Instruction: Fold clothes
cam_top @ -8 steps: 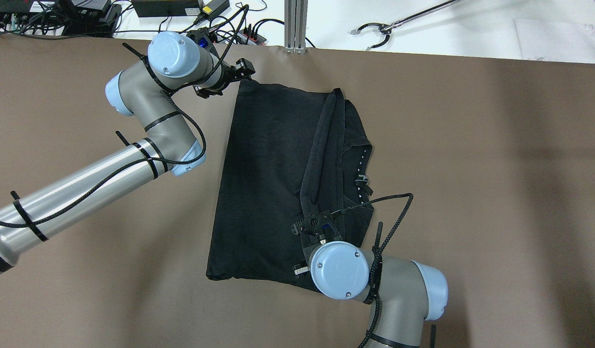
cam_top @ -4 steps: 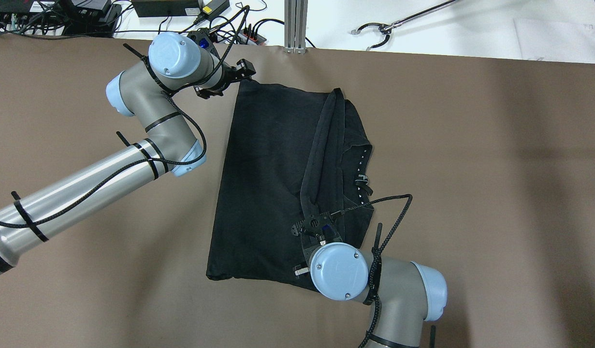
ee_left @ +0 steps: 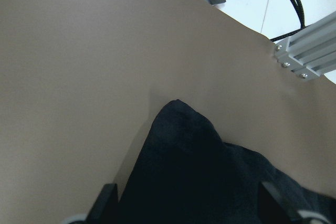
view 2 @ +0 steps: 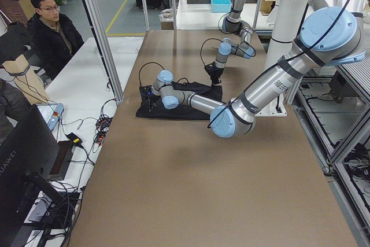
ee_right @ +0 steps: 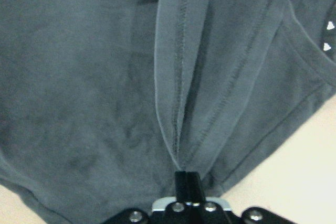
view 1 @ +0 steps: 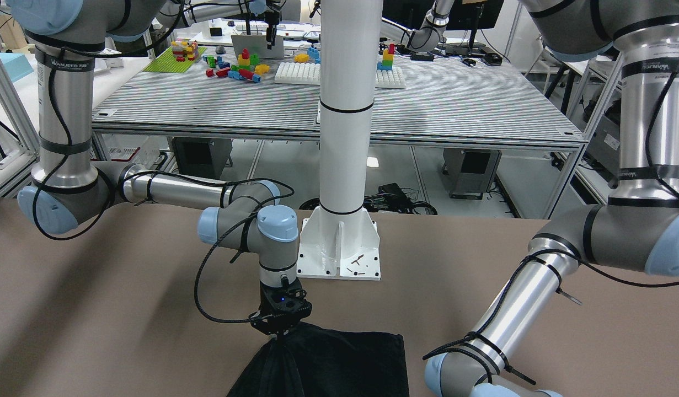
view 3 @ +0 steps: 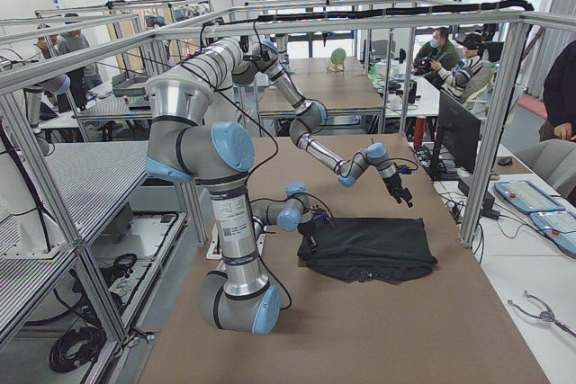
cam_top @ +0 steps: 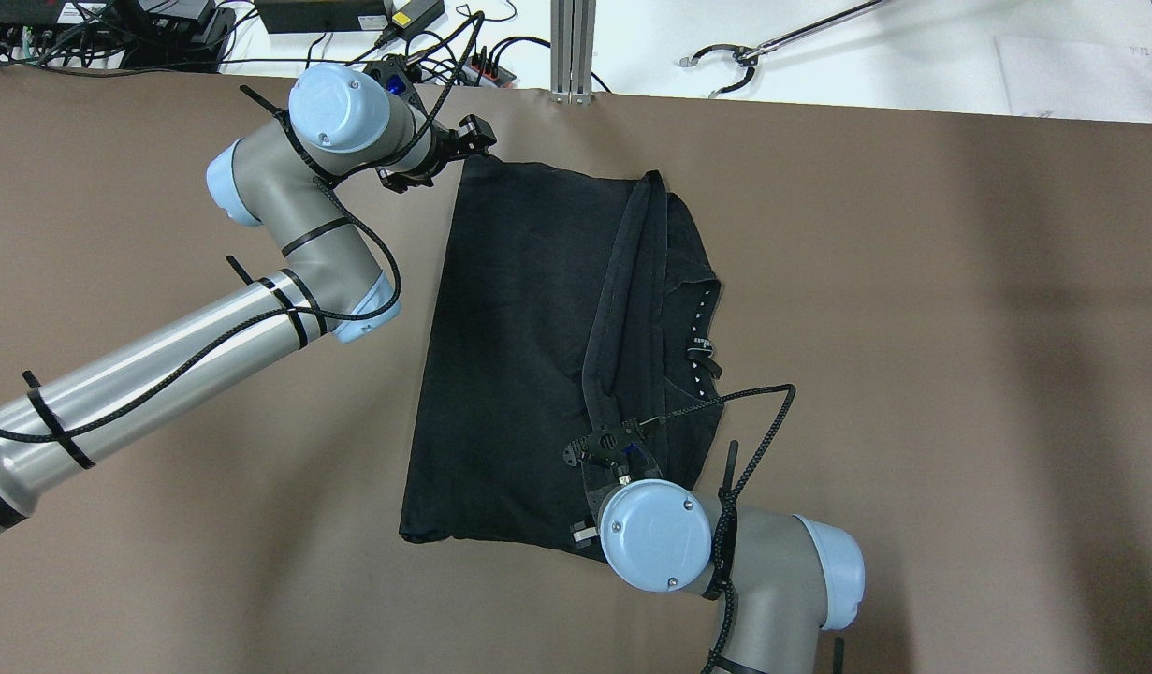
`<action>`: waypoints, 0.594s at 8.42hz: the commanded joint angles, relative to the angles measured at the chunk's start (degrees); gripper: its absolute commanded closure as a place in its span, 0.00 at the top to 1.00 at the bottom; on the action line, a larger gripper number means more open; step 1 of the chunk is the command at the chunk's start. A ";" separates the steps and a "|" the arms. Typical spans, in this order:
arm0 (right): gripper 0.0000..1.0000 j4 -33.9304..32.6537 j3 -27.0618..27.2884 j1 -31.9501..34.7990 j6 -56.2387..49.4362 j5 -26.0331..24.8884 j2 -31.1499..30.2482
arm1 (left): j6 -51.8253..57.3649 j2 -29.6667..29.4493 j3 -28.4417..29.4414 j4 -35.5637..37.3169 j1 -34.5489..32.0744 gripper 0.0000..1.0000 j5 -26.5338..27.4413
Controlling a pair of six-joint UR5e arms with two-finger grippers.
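The right gripper (cam_top: pixel 602 428) is shut tight on the shirt (cam_top: pixel 515 328): the right wrist view shows its fingers (ee_right: pixel 184 179) pressed together, pinching a stitched hem where two layers of black cloth meet in a narrow ridge. From that pinch the ridge runs across the shirt to its far edge. In the front view the same gripper (view 1: pixel 280 332) points straight down, with the cloth drawn up into a small peak beneath it. The left gripper (cam_top: pixel 470 145) sits at the shirt's far left corner with its jaws wide. In the left wrist view the two fingers (ee_left: pixel 107 204) stand well apart at the bottom of the frame, and the rounded corner of the shirt (ee_left: pixel 194 161) lies between them; I cannot tell whether either one touches the cloth. The shirt lies on the brown table (cam_top: pixel 912 328), near its middle, mostly flat and folded over itself. On the right side the collar (cam_top: pixel 699 332) shows, edged with a row of white dots. A white pillar (view 1: pixel 345 138) stands on its base plate at the table's robot side, just beyond the shirt.
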 commanded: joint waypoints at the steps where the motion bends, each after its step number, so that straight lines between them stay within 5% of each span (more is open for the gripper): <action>1: 0.00 -1.77 7.79 2.20 -2.90 3.42 -7.52 | -2.08 0.14 -1.05 0.21 0.02 0.94 0.09; 5: 0.00 -1.94 9.81 -5.63 12.40 -1.42 -11.49 | -2.52 1.10 -2.28 0.47 0.02 0.94 0.17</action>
